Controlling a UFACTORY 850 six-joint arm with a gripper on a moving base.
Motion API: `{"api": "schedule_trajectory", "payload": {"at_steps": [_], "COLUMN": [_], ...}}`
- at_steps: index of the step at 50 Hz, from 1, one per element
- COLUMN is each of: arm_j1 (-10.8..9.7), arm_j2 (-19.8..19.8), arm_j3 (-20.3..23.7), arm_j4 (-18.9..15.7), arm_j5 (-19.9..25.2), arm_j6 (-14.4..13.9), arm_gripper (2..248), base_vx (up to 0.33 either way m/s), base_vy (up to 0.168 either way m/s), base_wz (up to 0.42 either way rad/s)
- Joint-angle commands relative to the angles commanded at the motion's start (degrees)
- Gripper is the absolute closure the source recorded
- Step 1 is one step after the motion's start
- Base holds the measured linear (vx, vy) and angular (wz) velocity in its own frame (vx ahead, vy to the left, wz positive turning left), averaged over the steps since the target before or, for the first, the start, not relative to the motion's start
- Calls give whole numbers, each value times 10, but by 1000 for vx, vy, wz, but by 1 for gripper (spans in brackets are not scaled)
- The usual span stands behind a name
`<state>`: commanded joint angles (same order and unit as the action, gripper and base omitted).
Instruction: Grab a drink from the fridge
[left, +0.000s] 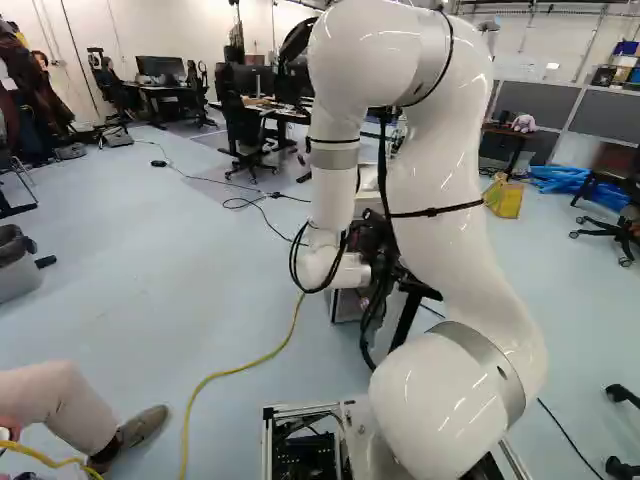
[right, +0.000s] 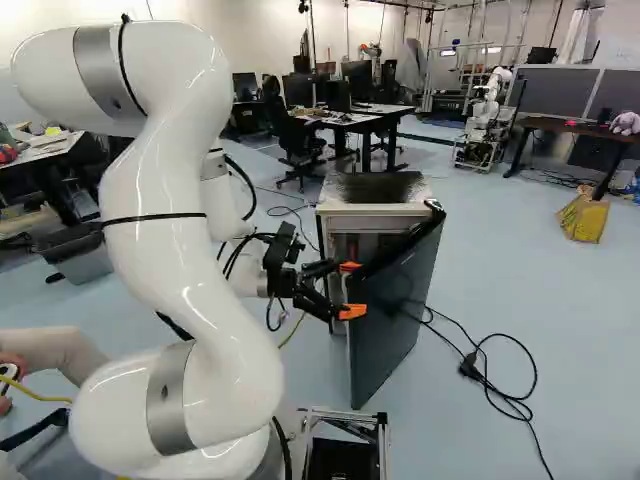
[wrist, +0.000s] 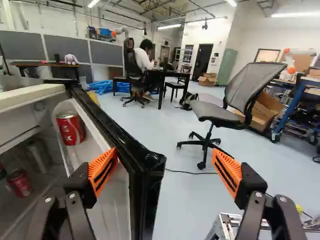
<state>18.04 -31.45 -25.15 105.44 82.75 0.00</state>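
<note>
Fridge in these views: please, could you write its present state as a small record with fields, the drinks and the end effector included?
appliance: fridge
door: open
drink in door: red can
drink inside: another red can, further in
end effector: fingers apart, door edge between them
contact with door: cannot tell
drink grabbed: no

The gripper (right: 352, 289) has its fingers spread wide, the free top corner of the fridge door (wrist: 150, 162) between them, one orange pad (wrist: 102, 171) over the door's inner side. A red can (wrist: 71, 128) stands in the door rack, toward the far end of the door's top edge. Inside the fridge are a second red can (wrist: 20, 183) and a silver one (wrist: 38, 156). Ahead, beyond the door's outer side, stands a grey mesh chair (wrist: 256, 85).
</note>
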Motion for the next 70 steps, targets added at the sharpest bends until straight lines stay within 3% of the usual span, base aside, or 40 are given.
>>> {"api": "schedule_trajectory", "payload": {"at_steps": [17, 37, 70], "arm_j1": [-67, -161, -319], "arm_j2": [0, 1, -11], "arm_j3": [-4, -27, -119], "arm_j4": [21, 45, 50], "arm_j5": [0, 0, 0], "arm_j6": [0, 0, 0], "arm_gripper": [3, 3, 3], "base_vx": [0, 0, 0], "base_vy": [0, 0, 0], "base_wz": [0, 0, 0]}}
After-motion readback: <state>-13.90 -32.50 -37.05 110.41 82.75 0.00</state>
